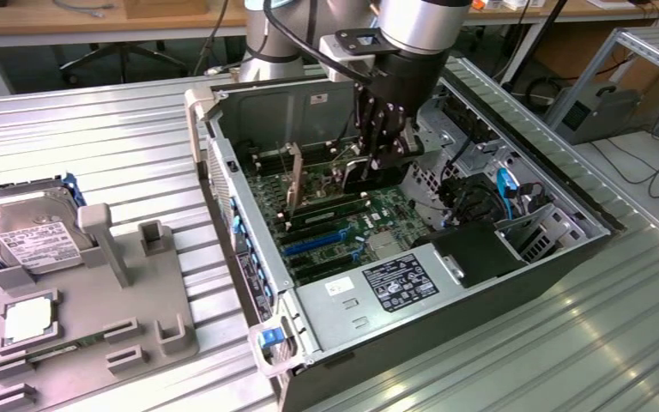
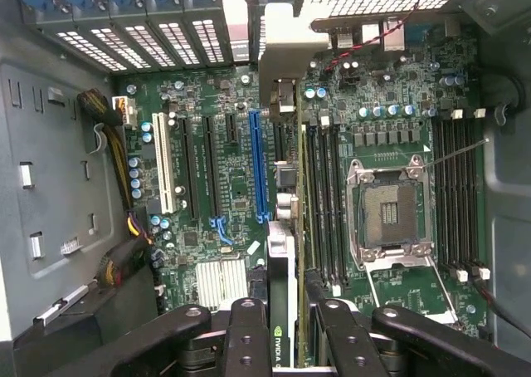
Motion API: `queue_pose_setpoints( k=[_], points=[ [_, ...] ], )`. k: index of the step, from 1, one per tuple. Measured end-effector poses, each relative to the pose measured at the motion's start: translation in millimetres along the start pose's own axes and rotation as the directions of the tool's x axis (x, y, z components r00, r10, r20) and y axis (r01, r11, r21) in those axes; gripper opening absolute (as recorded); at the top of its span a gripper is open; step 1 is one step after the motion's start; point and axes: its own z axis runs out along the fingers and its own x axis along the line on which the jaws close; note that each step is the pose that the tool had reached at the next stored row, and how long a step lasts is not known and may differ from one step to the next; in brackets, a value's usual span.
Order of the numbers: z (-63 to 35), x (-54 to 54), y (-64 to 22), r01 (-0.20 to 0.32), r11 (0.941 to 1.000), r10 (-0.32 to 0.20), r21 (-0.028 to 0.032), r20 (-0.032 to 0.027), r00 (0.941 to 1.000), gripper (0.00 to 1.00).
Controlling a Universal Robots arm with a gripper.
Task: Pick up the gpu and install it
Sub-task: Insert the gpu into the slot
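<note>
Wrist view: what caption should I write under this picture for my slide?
The gripper is letting go of the gpu, edge-on to the motherboard inside the open computer case.

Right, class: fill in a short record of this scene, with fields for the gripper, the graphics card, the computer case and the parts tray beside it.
gripper: gripper is inside the computer case, opening around the graphics card
graphics card: standing on edge over the motherboard, next to the long blue slot; whether it is seated cannot be told
computer case: lying on its side on the metal table, side panel off
parts tray: parts tray at the exterior view's left, holding a hard drive
</note>
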Motion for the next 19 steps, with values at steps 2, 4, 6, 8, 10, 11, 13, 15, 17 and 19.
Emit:
queue_pose_setpoints(
  k=[2,4,6,8,10,11,13,15,17,19],
  points=[
    [0.0,0.0,0.0,0.000,1.0000,0.000,0.0000,0.0000,1.0000,0.27],
    [2.0,0.0,0.0,0.000,1.0000,0.000,0.0001,0.0003,1.0000,0.27],
    [6.6,0.1,-0.1,0.000,1.0000,0.000,0.0003,0.0001,1.0000,0.27],
    [11.1,0.2,-0.1,0.000,1.0000,0.000,0.0004,0.0001,1.0000,0.27],
    [14.9,0.3,-0.1,0.000,1.0000,0.000,0.0005,0.0001,1.0000,0.27],
    [17.5,0.3,-0.1,0.000,1.0000,0.000,0.0006,0.0001,1.0000,0.27],
    [21.4,0.4,0.0,0.001,1.0000,-0.001,0.0006,0.0001,1.0000,0.27],
    [24.6,0.5,0.0,0.001,1.0000,-0.001,0.0006,0.0000,1.0000,0.27],
    [26.2,0.5,0.3,0.001,1.0000,-0.001,0.0006,-0.0001,1.0000,0.27],
    [27.4,0.7,0.8,0.004,1.0000,-0.004,0.0005,-0.0003,1.0000,0.27]
  ],
)
